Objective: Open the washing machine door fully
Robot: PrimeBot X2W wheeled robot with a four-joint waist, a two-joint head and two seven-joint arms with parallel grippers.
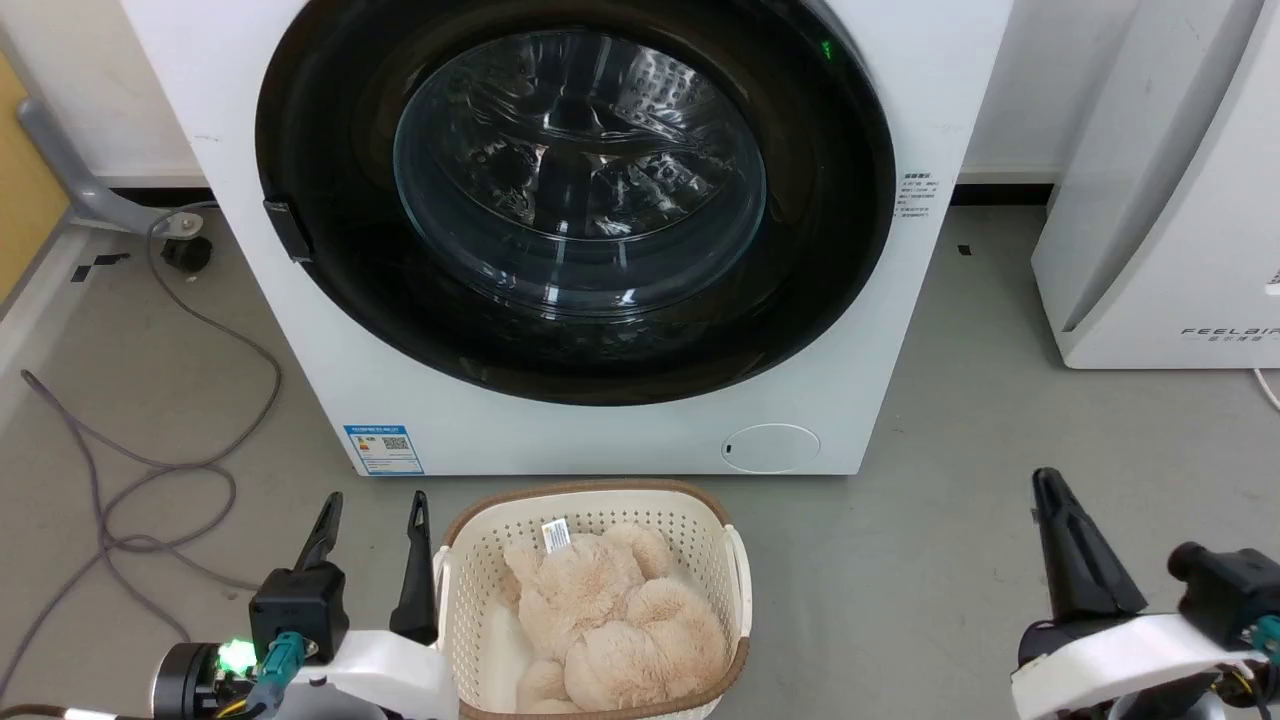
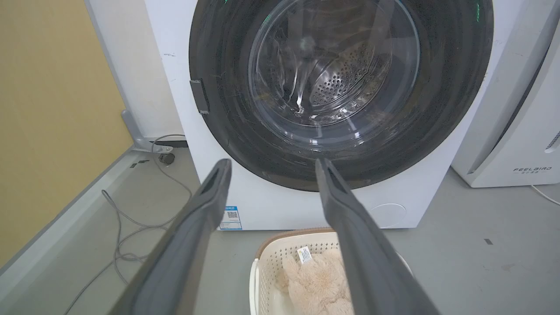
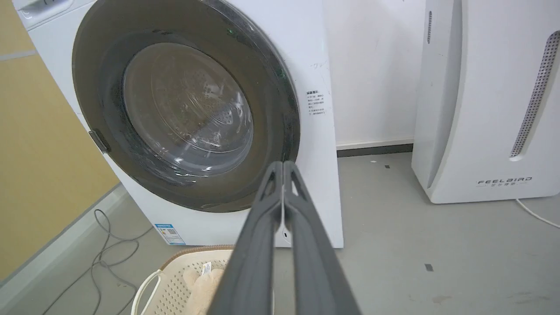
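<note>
Left jaws apart, right jaws pressed together, both empty | we see the large round glossy black washing machine door (image 1: 575, 190) shut flush on the big white boxy washing machine (image 1: 600, 440), ahead of both jaws, well apart from them.

Grey floor (image 1: 1000, 480), smooth and matt, dotted with a few small dark tape marks (image 1: 963, 250). Straight ahead of the left gripper (image 1: 375, 500) and the right gripper (image 1: 1046, 485), well beyond the fingertips, standing on the floor: the white washing machine (image 1: 560, 430). Just right of the left gripper, nearly against its inner finger and far nearer to it than to the right gripper: a cream perforated basket (image 1: 590, 492) with a brown rim, close before the machine's base. Ahead and left of the left gripper: loose grey cables (image 1: 277, 375) looping over the floor, a small black object (image 1: 185, 252) and a grey metal bracket (image 1: 80, 190) near the wall. Ahead and right of the right gripper: a smaller white appliance (image 1: 1150, 250), apart from the machine.
</note>
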